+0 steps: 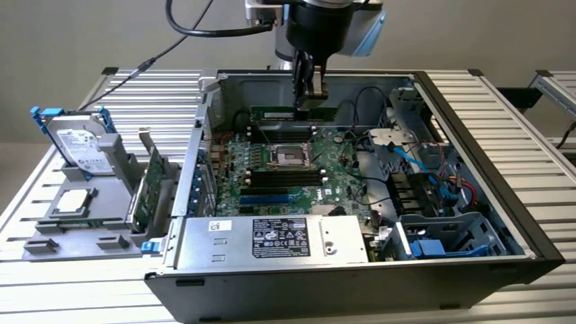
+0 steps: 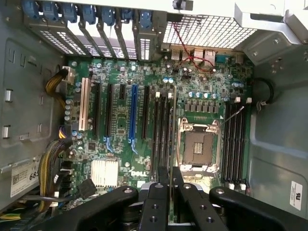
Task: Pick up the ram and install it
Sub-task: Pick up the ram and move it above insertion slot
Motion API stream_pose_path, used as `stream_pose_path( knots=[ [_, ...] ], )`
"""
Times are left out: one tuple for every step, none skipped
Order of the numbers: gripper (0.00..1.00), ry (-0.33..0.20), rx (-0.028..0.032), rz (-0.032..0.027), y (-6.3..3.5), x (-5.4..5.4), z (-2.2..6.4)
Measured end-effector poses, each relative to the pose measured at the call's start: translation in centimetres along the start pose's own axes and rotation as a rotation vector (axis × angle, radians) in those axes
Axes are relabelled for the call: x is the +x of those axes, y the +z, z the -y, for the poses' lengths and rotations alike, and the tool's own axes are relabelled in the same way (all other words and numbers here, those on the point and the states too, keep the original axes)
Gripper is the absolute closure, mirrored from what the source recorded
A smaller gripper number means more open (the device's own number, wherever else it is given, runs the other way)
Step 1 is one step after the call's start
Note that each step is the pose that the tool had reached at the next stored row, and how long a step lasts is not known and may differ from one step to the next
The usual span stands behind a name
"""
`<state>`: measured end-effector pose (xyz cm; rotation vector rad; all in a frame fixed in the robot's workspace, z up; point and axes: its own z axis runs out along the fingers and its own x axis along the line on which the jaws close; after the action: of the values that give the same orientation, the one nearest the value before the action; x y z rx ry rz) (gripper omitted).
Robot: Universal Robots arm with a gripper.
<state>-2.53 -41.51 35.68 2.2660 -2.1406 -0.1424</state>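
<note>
Inside the open computer case, just beside the processor socket, the ram is held on edge above the motherboard. The hand has both fingers clenched on it. The ram is a long, narrow green board with a small pale label on its face. In the wrist view it shows edge-on as a thin dark line between the fingers.

Progress, as judged from this position: the pick-up is done and the ram has been brought over the board, but seating is not yet complete. The black memory slots flanking the socket look empty in the wrist view. The ram's lower edge has not yet met a slot.

Well apart from the socket, outside the case, a grey stand on the table carries a wider green card and a hard drive.
</note>
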Motion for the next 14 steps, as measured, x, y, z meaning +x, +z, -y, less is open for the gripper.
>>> stream_pose_path(
  knots=[
    [0.86, 0.002, 0.0024, -0.0002, 0.07, -0.11, 0.01],
    [0.86, 0.003, 0.0048, -0.0003, 0.15, -0.23, 0.02],
    [0.86, 0.004, 0.0075, -0.0007, 0.23, -0.36, 0.04],
    [0.86, 0.004, 0.0114, -0.0014, 0.32, -0.41, 0.04],
    [0.86, 0.004, 0.0148, -0.0037, 0.35, -0.41, 0.03],
    [0.86, 0.004, 0.0146, -0.0040, 0.35, -0.41, 0.03],
    [0.86, 0.003, 0.0147, -0.0040, 0.35, -0.41, 0.03],
    [0.86, 0.003, 0.0146, -0.0041, 0.35, -0.41, 0.03],
    [0.86, 0.003, 0.0147, -0.0041, 0.35, -0.41, 0.03],
    [0.86, 0.003, 0.0147, -0.0041, 0.35, -0.41, 0.03],
    [0.86, 0.003, 0.0146, -0.0041, 0.35, -0.41, 0.03],
    [0.86, 0.003, 0.0146, -0.0041, 0.35, -0.41, 0.03],
    [0.86, 0.003, 0.0147, -0.0042, 0.35, -0.41, 0.03],
    [0.86, 0.003, 0.0146, -0.0042, 0.35, -0.41, 0.03]
  ],
)
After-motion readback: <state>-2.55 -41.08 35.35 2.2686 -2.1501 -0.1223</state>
